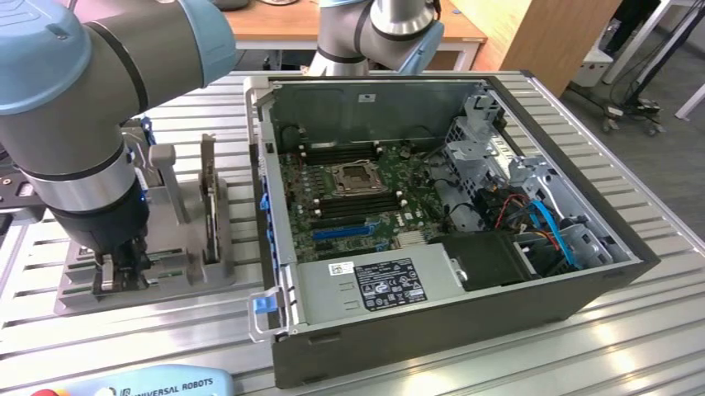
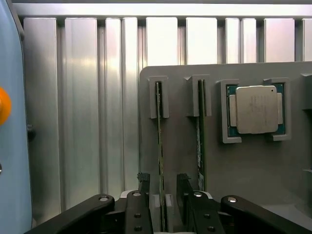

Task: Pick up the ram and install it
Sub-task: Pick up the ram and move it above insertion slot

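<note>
In the wrist view the ram (image 2: pixel 159 131), a thin green board, stands on edge in a slot of the grey holder plate (image 2: pixel 253 170). My gripper (image 2: pixel 162 184) is open, with one black finger on each side of the ram's near end and a small gap on both sides. A second ram stick (image 2: pixel 200 131) stands in the neighbouring slot. In the exterior view my gripper (image 1: pixel 115 276) reaches down into the grey holder (image 1: pixel 165 272) at that view's left. The open computer case (image 1: pixel 441 313) shows the motherboard (image 1: pixel 352 194) with its long memory slots.
A square silver processor (image 2: pixel 256 109) sits in a pocket of the holder beside the ram sticks. A power supply (image 1: pixel 380 285) and drive cages (image 1: pixel 484 148) fill parts of the case. A blue teach pendant (image 1: pixel 154 384) lies at the table's near edge. The table is ribbed aluminium (image 2: pixel 87 112).
</note>
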`<state>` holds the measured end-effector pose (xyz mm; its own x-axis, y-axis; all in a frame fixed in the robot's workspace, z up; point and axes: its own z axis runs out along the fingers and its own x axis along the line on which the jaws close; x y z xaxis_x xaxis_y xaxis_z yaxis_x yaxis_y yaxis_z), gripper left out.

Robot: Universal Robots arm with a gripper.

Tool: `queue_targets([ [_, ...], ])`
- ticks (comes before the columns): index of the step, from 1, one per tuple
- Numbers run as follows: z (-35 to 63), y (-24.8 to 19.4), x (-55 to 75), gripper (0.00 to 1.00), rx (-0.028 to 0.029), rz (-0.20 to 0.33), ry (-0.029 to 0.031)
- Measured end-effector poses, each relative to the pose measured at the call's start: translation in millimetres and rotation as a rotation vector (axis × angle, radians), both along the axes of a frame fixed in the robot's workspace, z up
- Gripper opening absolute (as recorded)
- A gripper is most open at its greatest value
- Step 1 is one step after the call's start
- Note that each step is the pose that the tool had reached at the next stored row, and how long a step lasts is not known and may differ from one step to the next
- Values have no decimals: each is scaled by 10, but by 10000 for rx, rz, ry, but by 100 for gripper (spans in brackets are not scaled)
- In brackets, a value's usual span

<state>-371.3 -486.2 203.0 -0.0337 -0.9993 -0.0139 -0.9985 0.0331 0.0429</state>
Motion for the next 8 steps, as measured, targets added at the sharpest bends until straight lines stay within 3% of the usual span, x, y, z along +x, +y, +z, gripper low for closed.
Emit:
queue_targets([
  [8,-13,0,0,36,0,205,0],
])
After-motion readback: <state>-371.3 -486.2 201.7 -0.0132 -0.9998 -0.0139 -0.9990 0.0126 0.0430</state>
